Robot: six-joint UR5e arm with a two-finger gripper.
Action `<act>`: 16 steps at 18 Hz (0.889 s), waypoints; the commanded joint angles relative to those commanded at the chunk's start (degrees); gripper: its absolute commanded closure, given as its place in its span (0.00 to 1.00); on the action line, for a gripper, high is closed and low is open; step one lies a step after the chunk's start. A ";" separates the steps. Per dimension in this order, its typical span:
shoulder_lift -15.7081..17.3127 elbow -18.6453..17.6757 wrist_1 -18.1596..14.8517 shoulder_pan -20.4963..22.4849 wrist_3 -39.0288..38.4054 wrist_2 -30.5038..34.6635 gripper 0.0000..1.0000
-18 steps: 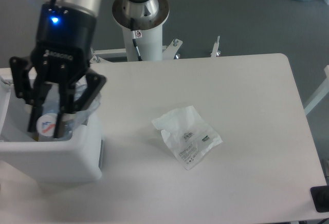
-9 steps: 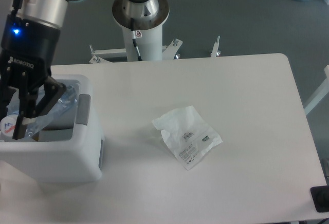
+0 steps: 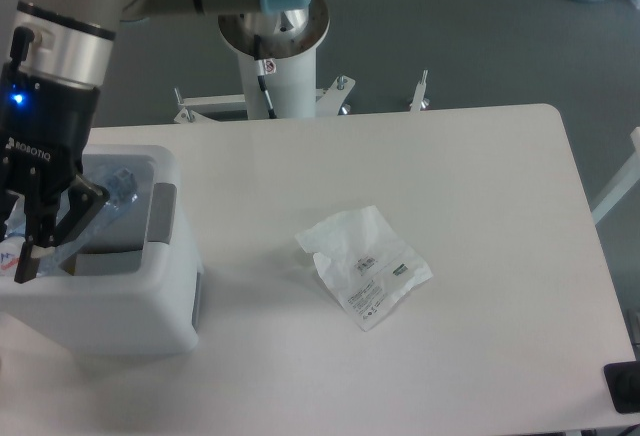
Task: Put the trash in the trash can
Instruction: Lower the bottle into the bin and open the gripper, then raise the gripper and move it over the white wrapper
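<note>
Holding the bottle (image 3: 100,211) clamped over the bin (image 3: 120,306) for release, the claw (image 3: 35,246) leaves the pouch (image 3: 365,268) lying well off to its side.

Over the trash can (image 3: 120,316), opening largely filled by the gripper (image 3: 35,246) and the clear bottle (image 3: 105,201) slanting inside. Right of the trash can, open tabletop (image 3: 500,206) up to the flat pouch (image 3: 365,266), lying alone. Behind and right of the trash can, the arm's white pedestal (image 3: 272,51) beyond the far edge.
</note>
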 joint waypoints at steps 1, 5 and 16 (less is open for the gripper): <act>0.35 -0.71 0.00 0.00 -0.09 0.00 0.63; 1.05 -2.38 0.00 -0.53 -0.09 0.00 0.51; 5.71 -6.15 -0.26 7.54 0.43 1.58 0.00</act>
